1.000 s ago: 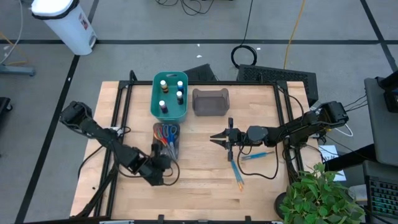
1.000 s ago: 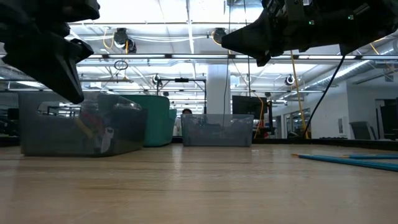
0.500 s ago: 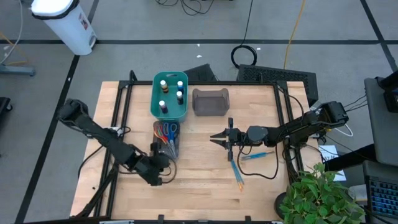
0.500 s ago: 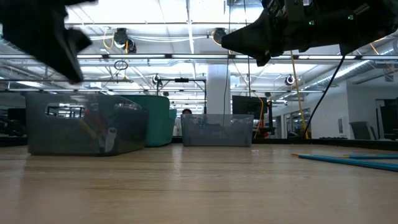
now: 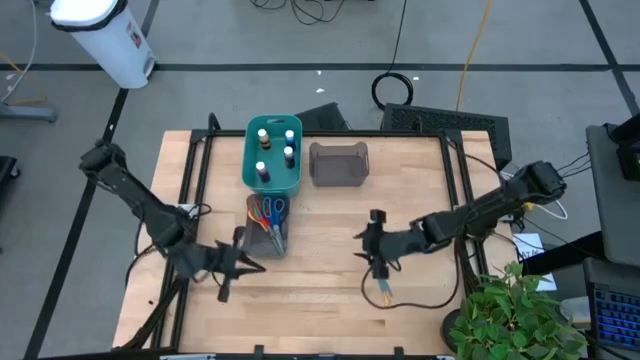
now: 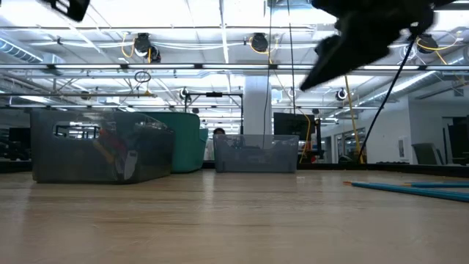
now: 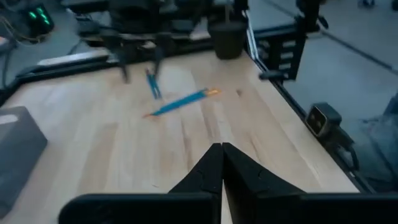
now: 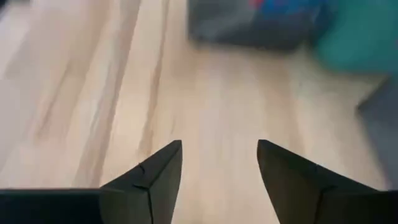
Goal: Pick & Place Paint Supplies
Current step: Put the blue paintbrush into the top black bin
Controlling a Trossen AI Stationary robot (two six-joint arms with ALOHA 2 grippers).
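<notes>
Two thin blue brushes (image 5: 383, 283) lie loose on the wooden table (image 5: 320, 290) at about 4 o'clock from centre; in the high view only the end of one shows below the right gripper, in the left wrist view both show, one crossing near the other (image 7: 180, 102), and in the low view they lie flat at the far right (image 6: 410, 189). Scissors (image 5: 266, 213) with red, blue and green-yellow handles stand in the clear grey bin (image 5: 262, 243) left of centre. White-capped paint bottles (image 5: 275, 148) stand in the teal bin (image 5: 250, 170) at 11 o'clock, touching the scissors bin's far end. An empty-looking grey bin (image 5: 338, 165) sits just beside the teal one, at 12 o'clock. Right gripper (image 5: 374, 243) hovers over the brushes, fingers (image 8: 155, 171) spread apart, holding nothing. Left gripper (image 5: 240, 262) is at 8 o'clock near the scissors bin, fingers (image 7: 208, 168) pressed together, empty.
</notes>
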